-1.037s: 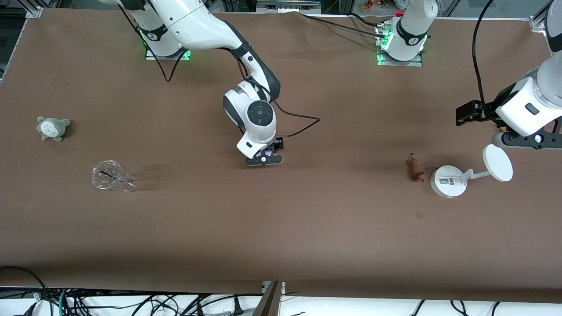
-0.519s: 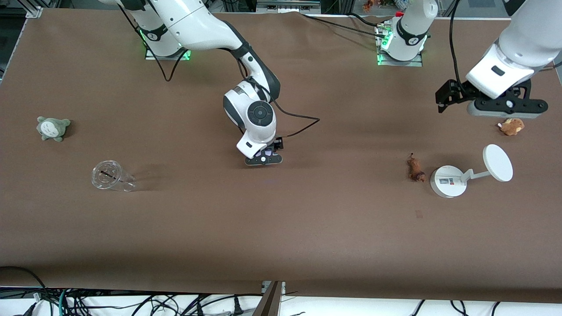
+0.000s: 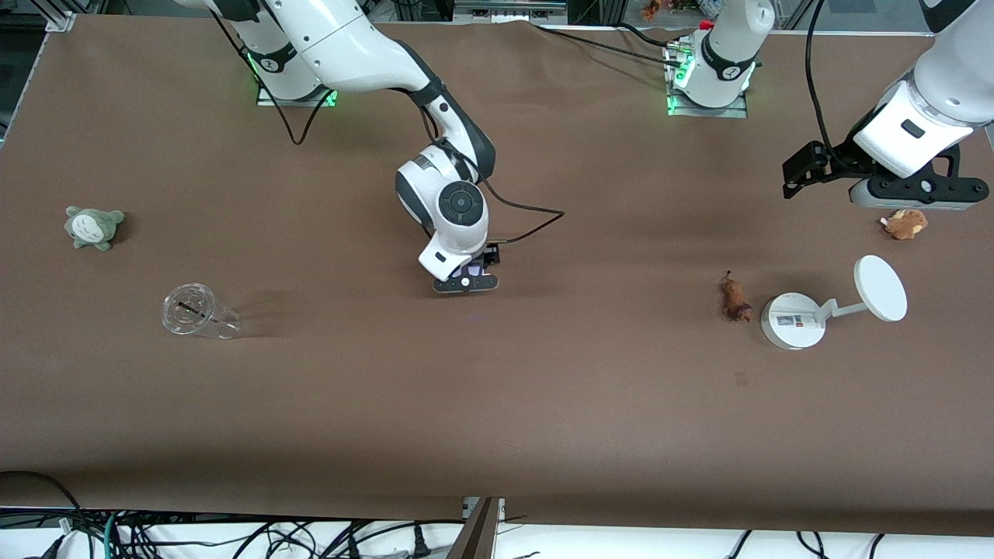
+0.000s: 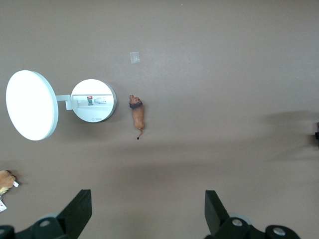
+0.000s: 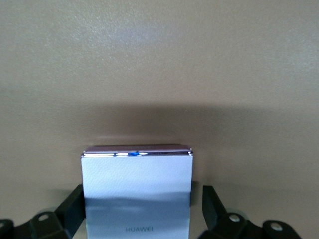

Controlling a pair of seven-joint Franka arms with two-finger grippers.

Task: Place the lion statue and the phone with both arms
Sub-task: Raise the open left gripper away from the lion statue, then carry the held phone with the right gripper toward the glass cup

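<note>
Two arms over brown bench point(image 3: 543, 388), right end effector point(image 3: 467, 282) low at mid-bench, phone point(image 5: 137, 194) between its spread fingers, left end effector point(image 4: 144, 219) wide open and empty above brown plush point(image 3: 905, 223), lion statue point(image 3: 734, 298) beside white stand point(image 3: 794, 321).

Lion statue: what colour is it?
Orange-brown lion statue with a darker brown head end; clearest in the left wrist view.

Even overhead light, soft shadows on table point(image 3: 543, 404); glare streak across phone point(image 5: 137, 194); front view sharp.
</note>
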